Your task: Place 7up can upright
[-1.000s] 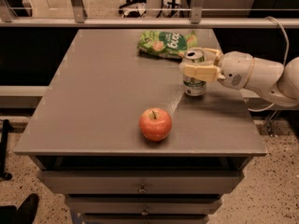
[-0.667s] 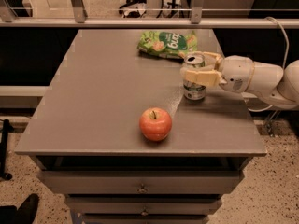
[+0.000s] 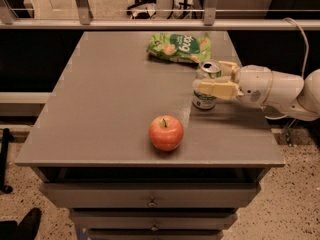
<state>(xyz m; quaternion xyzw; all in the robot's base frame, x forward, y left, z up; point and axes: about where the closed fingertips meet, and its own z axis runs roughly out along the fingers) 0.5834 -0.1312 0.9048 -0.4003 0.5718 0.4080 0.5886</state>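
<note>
Tool (image 3: 208, 76) level, reaching from right, at upright 7up can (image 3: 204, 102)

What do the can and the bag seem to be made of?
The can, at the hand on the right side of the table, looks like metal: shiny silver top rim. The bag looks like thin plastic film or foil: glossy, crinkled green surface.

The end effector (image 3: 210, 76) reaches in from the right, over the right side of the desk (image 3: 110, 109). It covers a band across the can (image 3: 204, 102) and hides the markings there. Whether it presses the can cannot be told. The arm (image 3: 280, 89) runs off the right edge. The print on the snack bag (image 3: 179, 48) is too blurred to read. The lower drawers (image 3: 150, 219) are cut off at the bottom.
</note>
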